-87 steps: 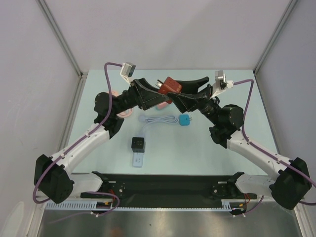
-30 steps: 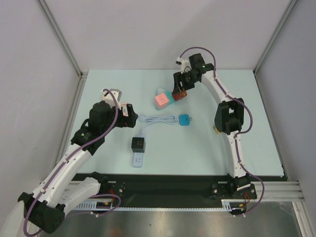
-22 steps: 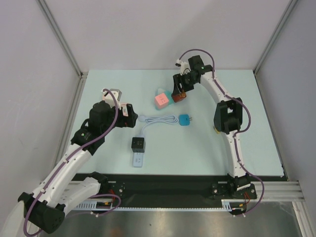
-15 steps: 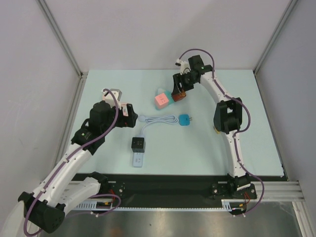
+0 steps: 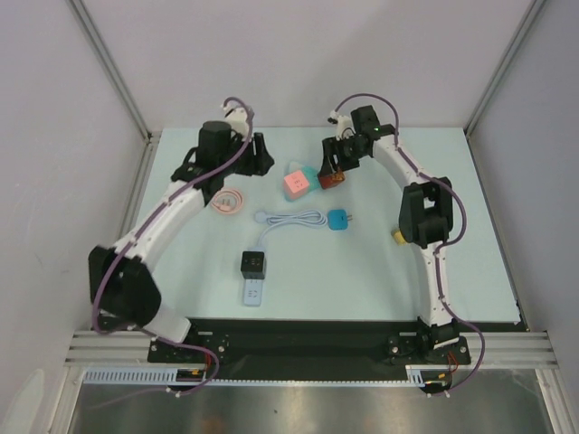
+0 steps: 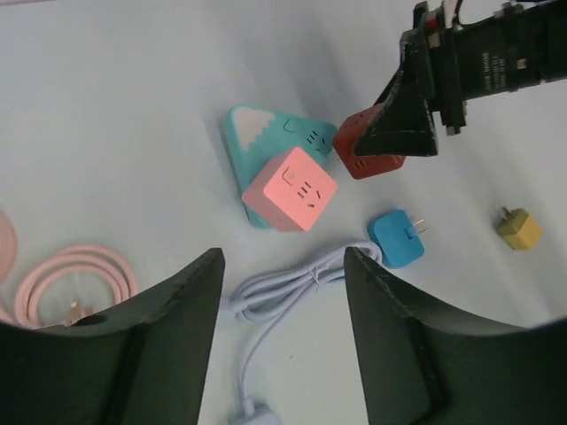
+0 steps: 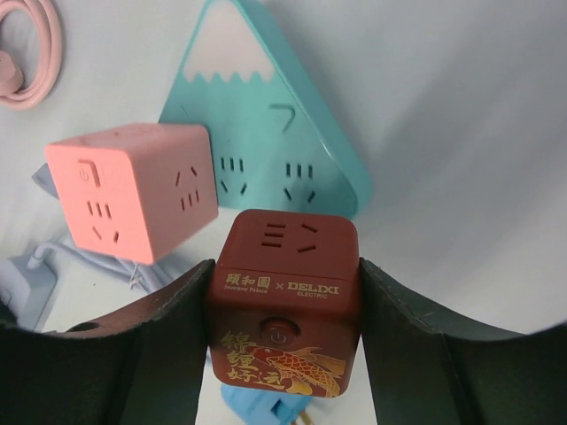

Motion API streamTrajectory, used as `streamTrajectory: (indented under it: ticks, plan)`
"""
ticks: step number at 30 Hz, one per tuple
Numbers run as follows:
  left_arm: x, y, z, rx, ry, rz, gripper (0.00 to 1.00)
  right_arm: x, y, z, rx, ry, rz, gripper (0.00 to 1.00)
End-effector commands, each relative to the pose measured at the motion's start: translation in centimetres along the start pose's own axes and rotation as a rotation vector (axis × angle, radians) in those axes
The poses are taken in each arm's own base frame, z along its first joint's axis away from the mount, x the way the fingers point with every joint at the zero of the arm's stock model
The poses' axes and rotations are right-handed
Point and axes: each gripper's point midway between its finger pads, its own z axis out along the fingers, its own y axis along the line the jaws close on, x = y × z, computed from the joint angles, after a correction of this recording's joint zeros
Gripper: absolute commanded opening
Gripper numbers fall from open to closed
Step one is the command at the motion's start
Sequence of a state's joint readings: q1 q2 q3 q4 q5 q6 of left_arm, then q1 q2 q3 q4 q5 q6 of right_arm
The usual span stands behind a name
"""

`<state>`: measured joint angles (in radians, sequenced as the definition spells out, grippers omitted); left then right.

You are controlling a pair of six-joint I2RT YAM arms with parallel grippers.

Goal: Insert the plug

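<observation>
While the blue square plug (image 5: 338,220) beside the white coiled cable (image 5: 289,219) lies flat on the pale table (image 5: 452,262), touched by neither arm, the right gripper (image 7: 285,305) is clamped on the dark red cube socket (image 6: 365,159). That cube sits just beside the teal mountain-shaped socket block (image 7: 266,133) and the pink cube socket (image 5: 297,184). Left gripper (image 6: 282,292) hangs above the group, fingers spread apart, nothing between them.

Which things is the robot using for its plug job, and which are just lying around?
Job, probably: red cube in the right gripper, teal socket.
Lying about: pink cube, blue plug, yellow plug, pink cord, black cube.
</observation>
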<state>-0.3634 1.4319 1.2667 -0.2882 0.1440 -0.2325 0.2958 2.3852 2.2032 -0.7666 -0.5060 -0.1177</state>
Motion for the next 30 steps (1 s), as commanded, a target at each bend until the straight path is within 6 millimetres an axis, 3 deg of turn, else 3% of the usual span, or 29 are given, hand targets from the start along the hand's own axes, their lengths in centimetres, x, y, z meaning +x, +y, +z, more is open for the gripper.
streamTrajectory:
  ticks: [1, 2, 3, 4, 7, 10, 17, 21, 30]
  plan:
    - [-3.1, -1.0, 4.1, 0.109, -0.027, 0.121, 0.6, -5.4, 1.7, -6.9, 0.004, -0.206, -0.039, 0.0]
    - [-3.0, -0.9, 5.3, 0.127, -0.013, 0.137, 0.52, -5.9, 1.7, -7.3, -0.004, -0.232, -0.05, 0.0]
    - [-0.9, 0.0, 8.1, 0.131, 0.052, 0.137, 0.5, -6.1, 1.7, -7.9, -0.005, -0.243, -0.055, 0.0]
    - [-2.1, -0.4, 9.0, 0.165, 0.037, 0.159, 0.48, -6.4, 1.6, -8.5, -0.005, -0.257, -0.058, 0.0]
    - [-1.0, -1.3, 11.7, 0.289, 0.096, 0.162, 0.43, -7.2, 1.9, -9.2, -0.04, -0.274, -0.103, 0.0]
    - [-0.6, -1.5, 13.0, 0.322, 0.108, 0.163, 0.43, -7.2, 2.1, -8.7, -0.058, -0.258, -0.148, 0.0]
    - [1.6, -1.2, 14.4, 0.328, 0.157, 0.159, 0.42, -6.2, 2.2, -5.5, 0.0, -0.157, -0.245, 0.0]
    - [3.8, -1.6, 14.7, 0.371, 0.204, 0.151, 0.41, -5.9, 2.1, -4.6, 0.006, -0.148, -0.251, 0.0]
    - [6.4, -1.1, 15.7, 0.349, 0.261, 0.144, 0.37, -4.9, 1.3, -2.5, 0.015, -0.104, -0.287, 0.0]
